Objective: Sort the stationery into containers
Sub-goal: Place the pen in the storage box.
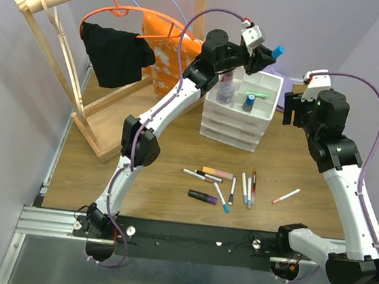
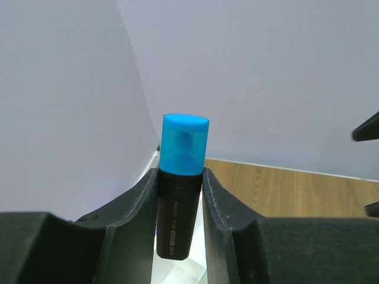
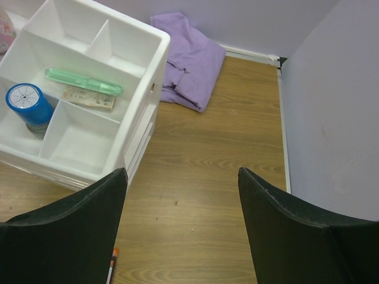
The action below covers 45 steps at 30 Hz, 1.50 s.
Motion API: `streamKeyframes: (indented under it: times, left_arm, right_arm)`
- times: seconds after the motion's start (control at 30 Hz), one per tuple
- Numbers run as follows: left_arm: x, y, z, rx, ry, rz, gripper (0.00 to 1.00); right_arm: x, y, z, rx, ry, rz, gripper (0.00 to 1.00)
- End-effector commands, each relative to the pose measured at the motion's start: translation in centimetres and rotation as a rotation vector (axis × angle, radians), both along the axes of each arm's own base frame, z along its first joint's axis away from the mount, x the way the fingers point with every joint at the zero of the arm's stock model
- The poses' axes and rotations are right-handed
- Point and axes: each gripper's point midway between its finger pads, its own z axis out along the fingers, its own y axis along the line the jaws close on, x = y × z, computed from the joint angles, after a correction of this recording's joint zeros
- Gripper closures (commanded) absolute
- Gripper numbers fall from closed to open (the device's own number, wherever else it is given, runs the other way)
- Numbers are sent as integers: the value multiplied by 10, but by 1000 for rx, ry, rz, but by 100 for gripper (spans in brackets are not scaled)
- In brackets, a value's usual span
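Calling this maybe a quarter done, going by the count. Seeing only a few things sitting in the tray [image 3: 160, 56] on top of the white organiser [image 1: 235, 135]. Counting nine or so loose pens [image 1: 244, 187] and highlighters lying scattered on the desk [image 1: 290, 160], well apart from the organiser. Spotting a purple highlighter [image 1: 202, 196] among them, plus an orange-capped pen [image 1: 285, 196] off on its own to the right.

Pinching a blue highlighter [image 2: 183, 148] in the left end effector [image 2: 180, 195], black body clamped between the fingers, blue cap pointing up. Hanging up in the air around the far edge of the tray, so guessing at that one going in next, not dropped yet. Holding the right end effector [image 3: 182, 177] spread wide with nothing in it, hovering just beside the organiser's right side, near a crumpled purple cloth [image 3: 189, 59].

Going through the compartments now:
- Finding a green pen [image 3: 83, 81] lying flat in the long middle strip, right beside a speckled pinkish thing [image 3: 89, 99], not managing to name that one.
- Seeing a blue-capped bottle [image 3: 26, 105] standing upright in a near compartment, with the one next to it bare.
- Noticing a second small bottle [image 1: 226, 91] standing in the left section.
- Showing nothing in the two far compartments.
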Motion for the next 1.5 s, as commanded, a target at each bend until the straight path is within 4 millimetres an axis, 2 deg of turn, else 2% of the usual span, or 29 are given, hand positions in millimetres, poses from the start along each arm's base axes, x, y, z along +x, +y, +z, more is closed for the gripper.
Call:
streamKeyframes:
  times: [0.0, 0.17, 0.37, 0.6, 0.67, 0.7, 0.83, 0.9, 0.97, 1.0, 1.03, 1.13, 1.23, 1.27, 1.47]
  left_arm:
    - [29, 6, -10, 3, -29, 118, 100]
    - [45, 7, -32, 61, -77, 172, 100]
    - [48, 5, -60, 108, -42, 167, 100]
    - [49, 4, -76, 128, -3, 166, 99]
    - [47, 5, -74, 128, -3, 167, 91]
    - [47, 5, -77, 131, 3, 167, 90]
    - [41, 9, -65, 118, -4, 166, 90]
    - [38, 10, -67, 117, 11, 159, 91]
    - [31, 12, -55, 97, 8, 147, 94]
    - [29, 10, -58, 100, 7, 141, 94]
    - [24, 13, -48, 93, -12, 146, 94]
    - [17, 9, -49, 124, -51, 151, 92]
    - [21, 8, -56, 159, -51, 177, 79]
    - [25, 9, -58, 165, -47, 196, 66]
    - [35, 9, -56, 177, -54, 238, 48]
  right_arm:
    - [9, -4, 13, 30, -45, -25, 18]
    - [14, 0, 9, 39, -33, -3, 18]
    - [16, 0, 5, 42, -22, -6, 18]
    - [13, -3, 0, 44, -11, -11, 18]
    - [12, -3, 0, 47, -11, -10, 18]
    - [12, -4, -1, 48, -10, -12, 18]
    - [11, -1, 0, 53, -10, 1, 18]
    - [10, -1, -1, 57, -9, 1, 18]
    - [11, -1, -3, 61, 0, 0, 18]
    - [11, 0, -2, 65, -1, 1, 18]
    - [10, 1, -3, 69, 0, 6, 18]
    - [9, 1, -3, 71, 0, 9, 18]
    - [8, 0, -3, 70, 0, 6, 18]
    - [7, 0, -3, 73, -2, 7, 18]
    - [5, 0, -6, 69, 7, 7, 18]
